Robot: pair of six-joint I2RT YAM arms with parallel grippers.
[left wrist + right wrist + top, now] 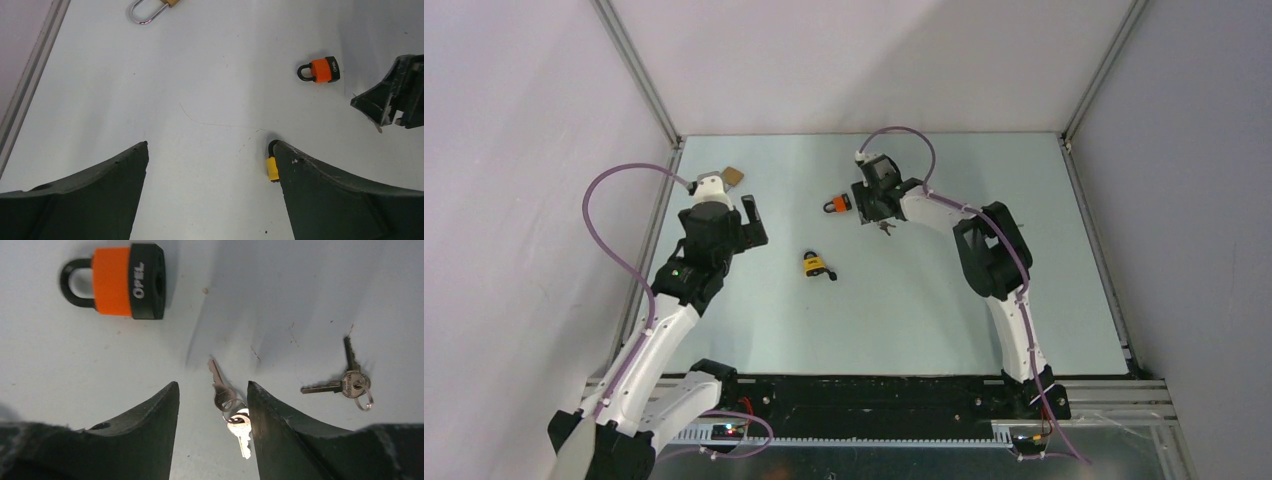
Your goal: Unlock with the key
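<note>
In the right wrist view an orange padlock (120,281) lies on its side at the upper left. A pair of silver keys on a ring (227,405) lies on the table between the fingers of my right gripper (212,384). Its jaws stand open around them, and the right finger touches the ring. A second pair of keys (350,382) lies to the right, outside the jaws. From above, the right gripper (871,208) is just right of the orange padlock (837,205). My left gripper (210,143) is wide open and holds nothing. A yellow padlock (272,167) shows beside its right finger.
A brass padlock (733,176) lies near the far left edge, behind the left arm. The yellow padlock (816,264) sits mid-table between the arms. Grey enclosure walls with metal rails (654,105) border the pale table (904,320).
</note>
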